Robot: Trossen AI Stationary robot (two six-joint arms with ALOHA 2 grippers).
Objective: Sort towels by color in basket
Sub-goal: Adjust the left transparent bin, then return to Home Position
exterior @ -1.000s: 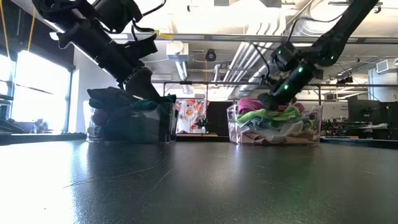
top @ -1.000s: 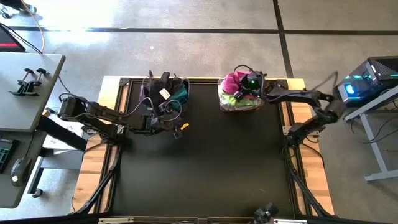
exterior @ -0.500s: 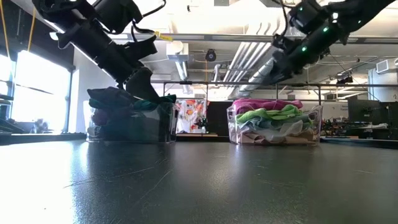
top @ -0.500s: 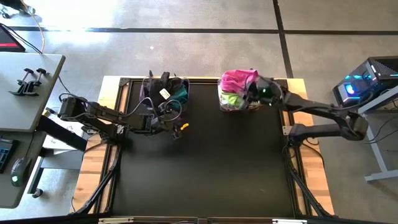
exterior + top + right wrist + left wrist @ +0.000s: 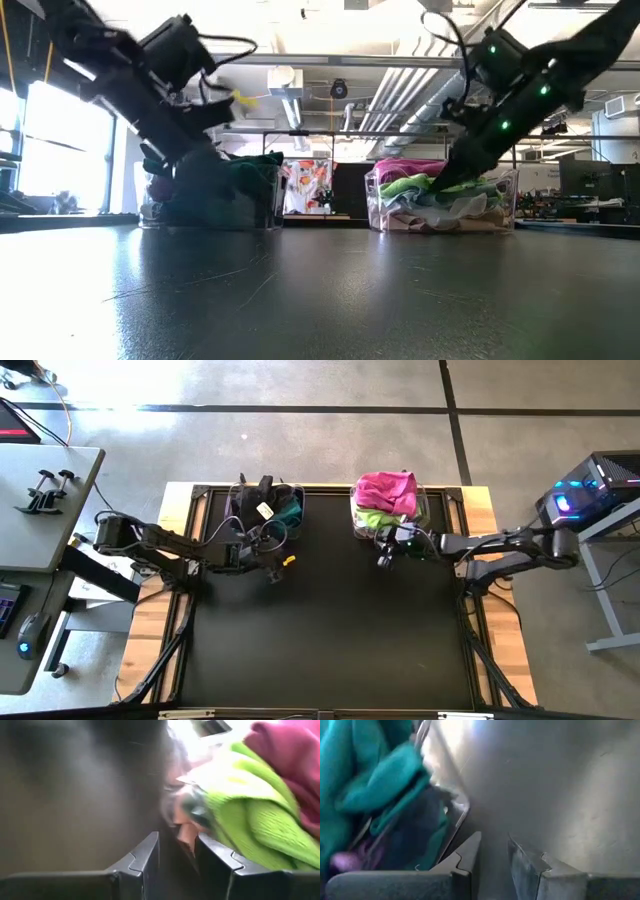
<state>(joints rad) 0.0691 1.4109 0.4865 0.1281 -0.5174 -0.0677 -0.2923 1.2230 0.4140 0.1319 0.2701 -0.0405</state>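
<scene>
Two clear baskets stand at the table's far edge. The left basket [image 5: 240,510] holds dark towels and a teal towel [image 5: 375,785]. The right basket [image 5: 440,215] holds a magenta towel [image 5: 385,490] on top, a lime green towel [image 5: 250,805] under it, and pale ones below. My left gripper [image 5: 274,568] hangs just in front of the left basket's near right corner, narrowly open and empty [image 5: 495,840]. My right gripper [image 5: 383,555] is low in front of the right basket's near wall, narrowly open and empty [image 5: 177,839].
The black mat [image 5: 330,640] stretches from the baskets to the near edge. Wooden table borders run along both sides. A grey side table [image 5: 40,510] with clamps stands off to the left, and a lit computer case [image 5: 590,495] off to the right.
My right gripper rose out of the right basket, then swung toward the near edge and down, ending in front of the basket's near wall. The magenta towel now lies spread on top of that pile. My left gripper drew slightly left and lower, away from the left basket.
</scene>
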